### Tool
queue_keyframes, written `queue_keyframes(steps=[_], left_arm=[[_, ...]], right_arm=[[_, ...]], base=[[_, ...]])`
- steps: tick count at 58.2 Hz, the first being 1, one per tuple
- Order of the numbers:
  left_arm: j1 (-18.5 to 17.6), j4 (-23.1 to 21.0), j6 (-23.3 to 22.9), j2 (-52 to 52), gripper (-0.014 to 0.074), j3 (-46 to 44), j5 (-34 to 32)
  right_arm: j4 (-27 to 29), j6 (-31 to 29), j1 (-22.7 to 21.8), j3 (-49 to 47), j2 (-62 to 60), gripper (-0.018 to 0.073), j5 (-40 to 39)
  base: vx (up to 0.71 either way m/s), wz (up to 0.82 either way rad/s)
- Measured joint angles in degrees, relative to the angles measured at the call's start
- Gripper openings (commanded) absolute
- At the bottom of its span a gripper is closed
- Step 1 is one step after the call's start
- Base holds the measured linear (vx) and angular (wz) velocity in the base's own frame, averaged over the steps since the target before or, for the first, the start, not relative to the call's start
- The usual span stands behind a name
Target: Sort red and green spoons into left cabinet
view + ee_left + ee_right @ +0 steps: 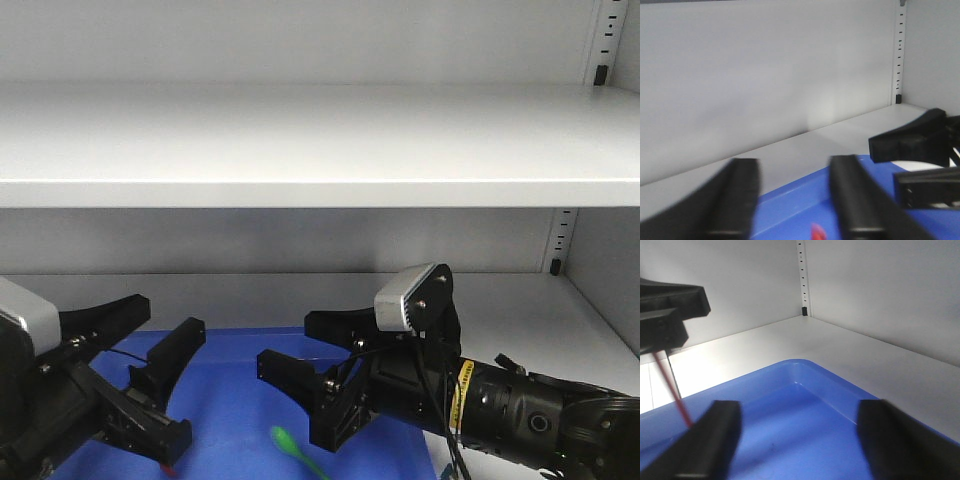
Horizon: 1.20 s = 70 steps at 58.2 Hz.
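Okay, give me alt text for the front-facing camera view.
Two black robot grippers, left and right, hang open over a blue tray on a white cabinet shelf. A green spoon lies in the tray; the upper shelf is bare.

We are looking into a lab-style storage cabinet: plain grey metal shelves (300, 140), slotted shelf rails (603, 40) in the corners, and a blue plastic tray (230, 400) inside.

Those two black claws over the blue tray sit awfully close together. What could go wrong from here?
Three things, I think. The left gripper and right gripper hang open side by side over the blue tray, so they might bump. The green spoon lies below the right gripper, easy to nudge aside. The red spoon barely shows, so a grab could miss.
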Motion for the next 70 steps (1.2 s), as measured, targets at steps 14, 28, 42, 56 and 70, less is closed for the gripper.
queue_keyframes(steps=[14,28,42,56,70], left_arm=[[0.0,0.0,2.16,-1.71,0.0598,0.0,-2.02],[0.0,0.0,2.21,-8.97,0.0553,0.0,-1.61],[0.0,0.0,2.21,-14.74,0.0478,0.0,2.84],[0.0,0.0,2.21,-20.68,0.021,0.0,10.08],[0.0,0.39,2.22,-28.27,-0.0003,0.0,29.19]], right_arm=[[2.47,-3.94,0.0,0.0,-1.23,0.0651,1.42],[5.29,-6.09,0.0,0.0,-7.21,0.0556,6.83],[5.29,-6.15,0.0,0.0,-10.16,0.0443,9.49],[2.33,-2.63,0.0,0.0,-13.22,0.0113,13.52],[-15.61,17.65,0.0,0.0,-19.94,-0.0005,22.97]], base=[[0.0,0.0],[0.0,0.0],[0.0,0.0],[0.0,0.0],[0.0,0.0]])
